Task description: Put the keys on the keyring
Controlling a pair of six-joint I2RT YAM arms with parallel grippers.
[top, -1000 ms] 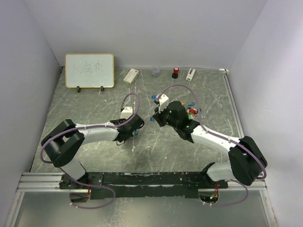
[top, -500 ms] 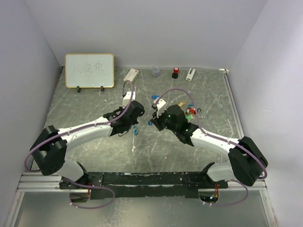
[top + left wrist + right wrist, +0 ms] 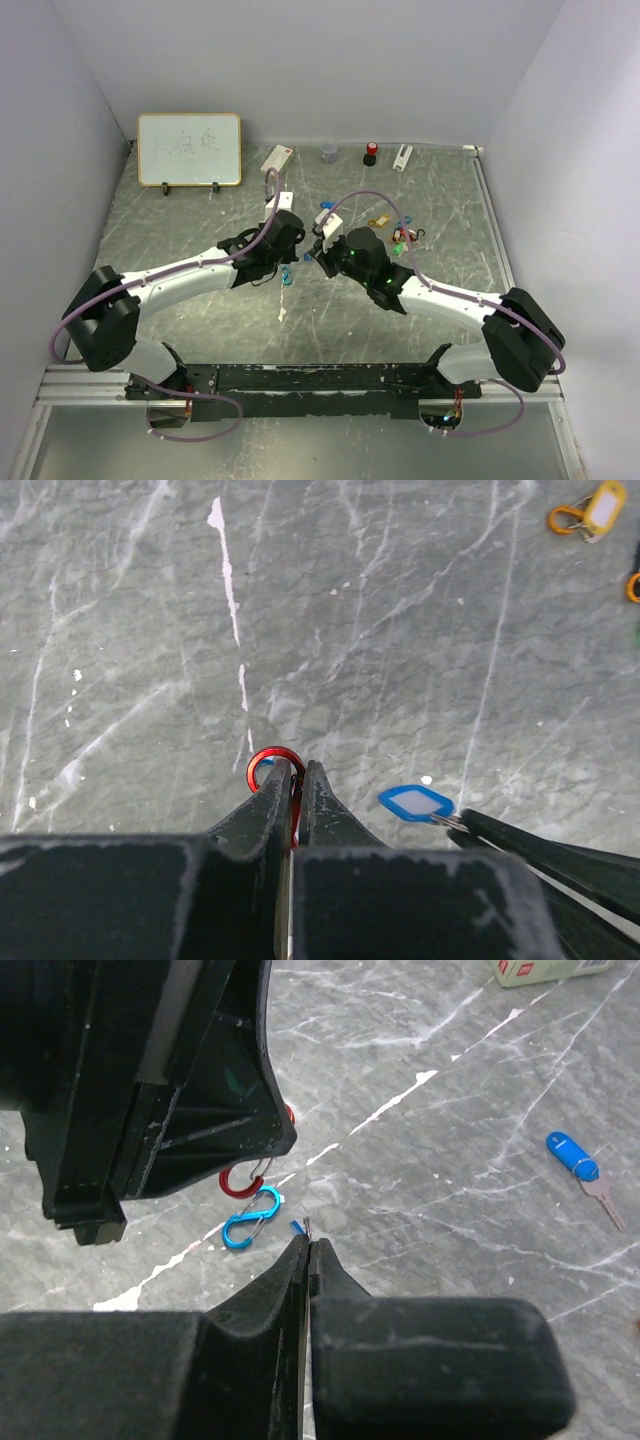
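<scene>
Misalignment risk: left gripper [image 3: 298, 770] clenched on red keyring [image 3: 262, 753], right gripper [image 3: 307, 1240] pinching blue-tagged key [image 3: 415, 802]; thin grips may slip.

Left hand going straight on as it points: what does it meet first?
Probably bare tabletop; depth is unclear. The left hand, shut on the red ring, has nothing else ahead; the blue-tagged key sits aside.

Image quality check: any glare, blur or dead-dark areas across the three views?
Top external: even, diffuse light, soft shadows under the arms, no glare; the keys are small but can be made out. Left wrist: table sharp, red ring and blue-tagged key crisp, own fingers near-black. Right wrist: left gripper fills the upper left, dark, little detail; blue carabiner sharp.
</scene>
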